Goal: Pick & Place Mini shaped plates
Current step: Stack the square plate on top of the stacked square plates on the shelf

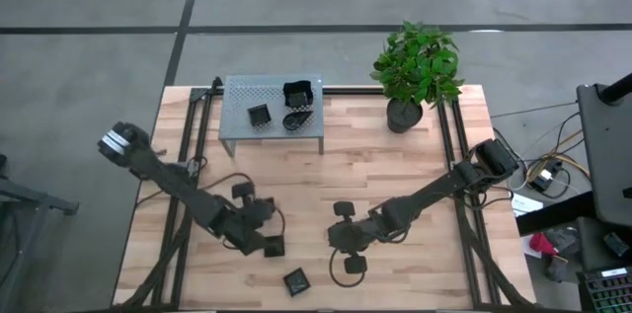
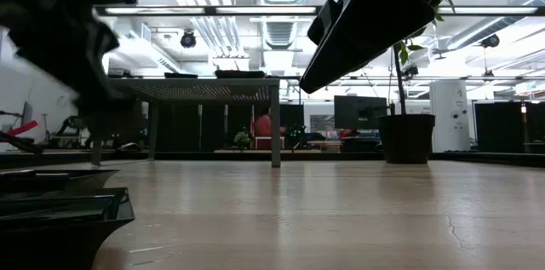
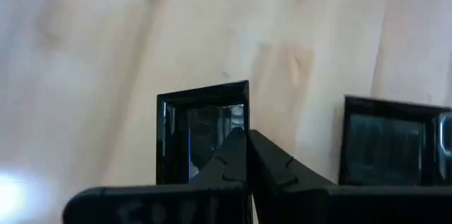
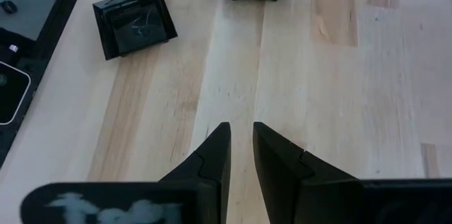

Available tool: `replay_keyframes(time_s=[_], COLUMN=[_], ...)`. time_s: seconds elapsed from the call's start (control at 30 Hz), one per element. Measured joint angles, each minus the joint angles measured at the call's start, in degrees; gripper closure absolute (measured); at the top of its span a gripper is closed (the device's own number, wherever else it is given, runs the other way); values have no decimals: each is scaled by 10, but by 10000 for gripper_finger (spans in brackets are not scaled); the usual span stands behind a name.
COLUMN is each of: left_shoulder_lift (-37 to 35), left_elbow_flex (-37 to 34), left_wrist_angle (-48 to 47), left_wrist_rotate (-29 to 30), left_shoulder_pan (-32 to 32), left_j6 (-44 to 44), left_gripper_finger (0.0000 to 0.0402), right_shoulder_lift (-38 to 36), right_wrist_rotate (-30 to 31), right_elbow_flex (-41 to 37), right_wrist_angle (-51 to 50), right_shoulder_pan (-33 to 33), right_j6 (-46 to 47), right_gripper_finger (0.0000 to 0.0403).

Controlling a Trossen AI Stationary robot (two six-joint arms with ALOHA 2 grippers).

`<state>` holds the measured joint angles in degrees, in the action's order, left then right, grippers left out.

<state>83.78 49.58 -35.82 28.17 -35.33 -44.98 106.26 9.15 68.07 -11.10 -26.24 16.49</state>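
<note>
A small black square plate [image 3: 201, 128] lies on the wooden table near its front, and my left gripper [image 3: 247, 146] is shut above its rim; it also shows in the high view [image 1: 274, 247]. A second square plate [image 1: 296, 280] lies nearer the front edge, and shows in the left wrist view [image 3: 395, 139]. Three more dark plates, two square [image 1: 259, 116] [image 1: 298, 93] and one leaf-shaped [image 1: 296, 121], rest on a raised perforated shelf [image 1: 237, 91]. My right gripper [image 4: 240, 146] hovers over bare wood to the right of the two plates, its fingers a little apart and empty. My left gripper is above the square plate [image 3: 245, 111] with nothing between its two fingers. The fingers slant down at it from the table's left. The plate's base is on the table, not lifted.
A potted plant [image 1: 415, 66] stands at the table's far right. The grey shelf stands on legs at the far middle. Black frame rails [image 1: 188, 175] run along the table's left and right sides. Open wood lies between the shelf and the grippers.
</note>
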Motion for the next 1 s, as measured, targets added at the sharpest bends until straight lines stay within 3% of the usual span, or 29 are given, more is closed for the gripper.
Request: replay_keyframes(time_s=[0.3,0.5,0.73,1.0], left_shoulder_lift=[-150,-226,-256,-226], left_elbow_flex=[1,15,28,27], left_wrist_angle=[-18,-16,-12,17], left_wrist_rotate=[155,214,215,192], left_shoulder_pan=[47,119,242,353], left_j6=[99,248,365,491], left_gripper_finger=[398,398,397,397], right_shoulder_lift=[0,0,0,0], right_wrist_rotate=[0,0,0,0], right_elbow_flex=[0,0,-3,-7], right_wrist_angle=[18,25,27,29], right_shoulder_pan=[0,0,0,0], right_j6=[-9,-18,-21,-19], right_gripper_finger=[346,346,346,346])
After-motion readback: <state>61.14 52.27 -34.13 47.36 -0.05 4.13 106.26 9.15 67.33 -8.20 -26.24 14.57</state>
